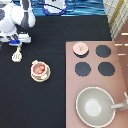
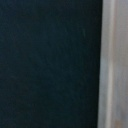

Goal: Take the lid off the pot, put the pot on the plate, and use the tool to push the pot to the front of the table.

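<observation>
The pot [image 1: 39, 68], uncovered and showing its reddish contents, sits on the cream plate [image 1: 40, 79] on the black table [image 1: 60, 30], left of the middle in the exterior view. The lid [image 1: 80, 48] lies on the stove's top-left burner. The cream-white tool [image 1: 17, 55] rests on the table near the exterior view's left edge, with its handle pointing toward the top. My gripper [image 1: 14, 41] hangs just above the tool's handle end, at the exterior view's upper left. The wrist view holds mostly dark table surface [image 2: 50, 65].
A pinkish-brown stove [image 1: 120, 65] with black burners [image 1: 103, 50] fills the exterior view's right side. A large grey sink basin with a tap stands at its bottom. A pale strip [image 2: 114, 65] runs along one side of the wrist view.
</observation>
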Robot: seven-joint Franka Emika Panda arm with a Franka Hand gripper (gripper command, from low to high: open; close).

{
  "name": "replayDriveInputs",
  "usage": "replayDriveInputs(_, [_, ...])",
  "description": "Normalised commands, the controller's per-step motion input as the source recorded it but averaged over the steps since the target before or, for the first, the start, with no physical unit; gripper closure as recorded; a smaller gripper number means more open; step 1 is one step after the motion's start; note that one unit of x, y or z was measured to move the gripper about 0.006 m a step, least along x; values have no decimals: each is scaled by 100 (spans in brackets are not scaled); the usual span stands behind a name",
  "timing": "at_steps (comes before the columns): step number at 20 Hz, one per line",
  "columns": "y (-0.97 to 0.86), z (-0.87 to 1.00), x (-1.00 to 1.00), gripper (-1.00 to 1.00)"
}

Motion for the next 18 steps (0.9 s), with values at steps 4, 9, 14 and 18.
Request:
replayDriveInputs(4, [-1,-10,0,100])
replayDriveInputs(9, [0,-2,2,100])
replayDriveInputs(14, [29,52,-21,100])
replayDriveInputs(18, [47,95,-57,100])
